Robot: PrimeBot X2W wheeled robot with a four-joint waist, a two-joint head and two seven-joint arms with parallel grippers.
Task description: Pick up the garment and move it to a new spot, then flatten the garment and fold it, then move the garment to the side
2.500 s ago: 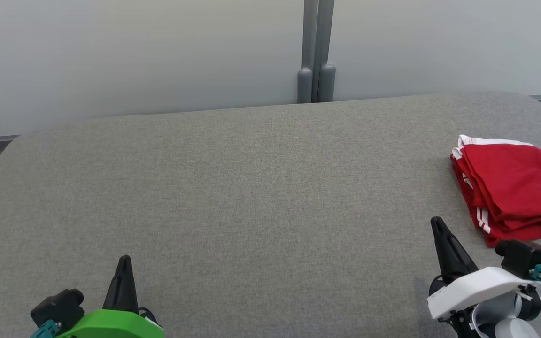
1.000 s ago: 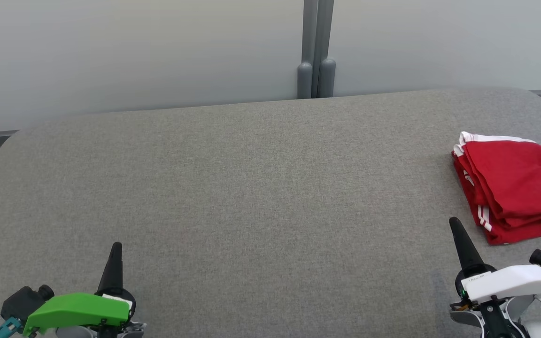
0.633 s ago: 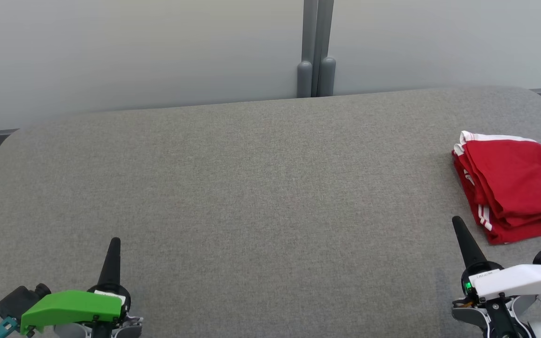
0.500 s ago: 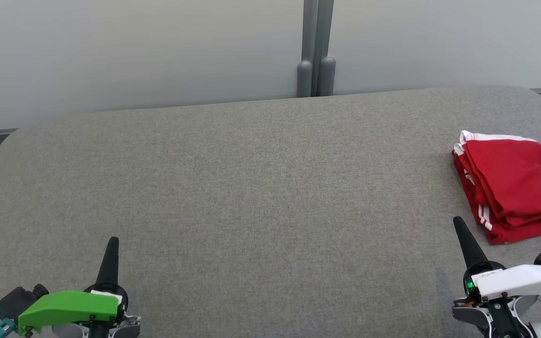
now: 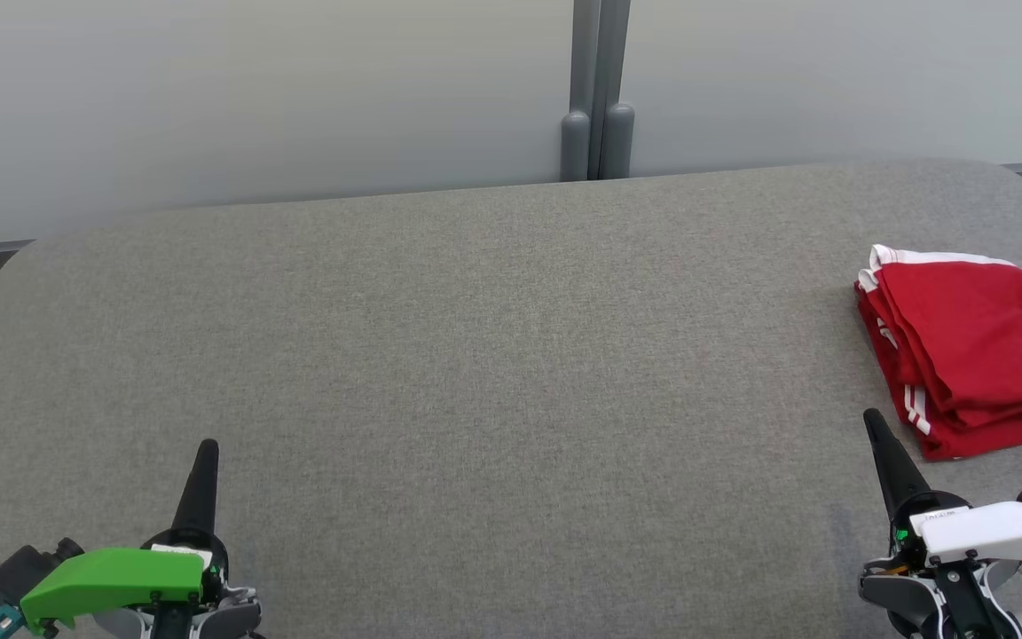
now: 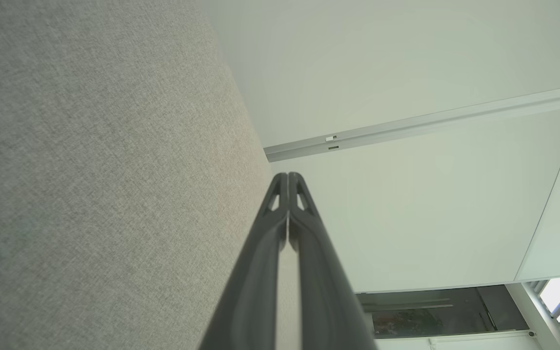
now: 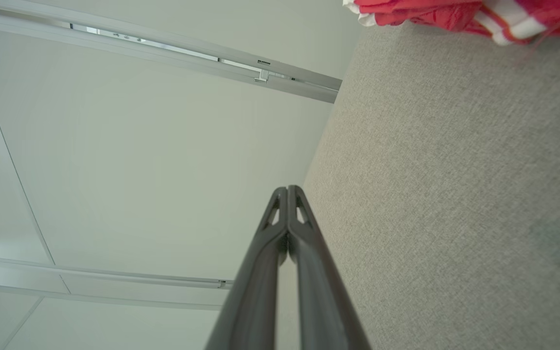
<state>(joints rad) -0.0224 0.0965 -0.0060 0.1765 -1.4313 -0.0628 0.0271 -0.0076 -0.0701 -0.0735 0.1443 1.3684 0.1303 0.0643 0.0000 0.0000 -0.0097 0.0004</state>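
Observation:
The garment [image 5: 977,346] is red with white stripes and lies folded in a stack at the right edge of the grey padded table [image 5: 493,355]. Its edge also shows in the right wrist view as a red and white fold [image 7: 455,12] at the top. My right gripper [image 5: 872,419] is shut and empty, just off the garment's near left corner. At the lower left my left gripper [image 5: 208,446] is shut and empty, far from the garment. Both wrist views show the fingers pressed together, left gripper [image 6: 288,176] and right gripper [image 7: 287,189].
A pale wall with a grey post [image 5: 598,93] stands behind the table's far edge. The table has rounded corners, and its right edge runs under the garment.
Both grippers have shifted in the head view, the left one a little higher and slightly left, the right one a little right. The garment has stayed put.

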